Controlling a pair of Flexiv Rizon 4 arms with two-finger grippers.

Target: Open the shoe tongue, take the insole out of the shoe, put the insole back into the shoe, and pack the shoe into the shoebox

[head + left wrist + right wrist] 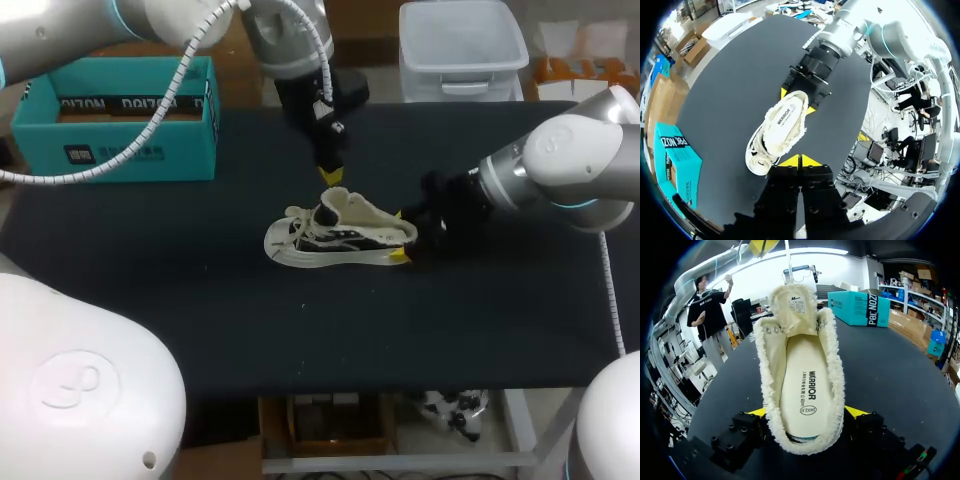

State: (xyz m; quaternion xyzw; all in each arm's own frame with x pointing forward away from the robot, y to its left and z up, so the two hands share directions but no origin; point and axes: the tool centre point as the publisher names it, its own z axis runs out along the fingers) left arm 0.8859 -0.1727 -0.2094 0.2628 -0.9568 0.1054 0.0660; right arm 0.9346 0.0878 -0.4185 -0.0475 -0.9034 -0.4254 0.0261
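Because the shoe [340,235] is a low canvas one with frayed, soft-looking sides, I judge it light and easily crushed, stiff only along its rubber sole. It sits near the middle of the worktop [150,290], sole down, toe toward the left edge and heel toward the right.

The right gripper [400,236] is clamped on the heel, one yellow tip against each side. That steadies the shoe without squashing the opening. Low on the sole rim looks like the firm place to hold; higher up, the canvas would likely fold in.

The left gripper [800,161] hangs just above the shoe, fingers pressed together, with nothing that I can see between them.

The tongue [792,302] stands up and away from the opening. It looks thin and floppy, so it would probably fall back unless held by its free end.

The insole [807,390] lies flat inside, in full sight. It looks thin and bendable and may cling to the lining. Its heel end, where the edge sits just inside the collar, seems the best place to pinch and peel.

The shoebox [130,140] stands at the far left corner, open at the top and well apart from the shoe.
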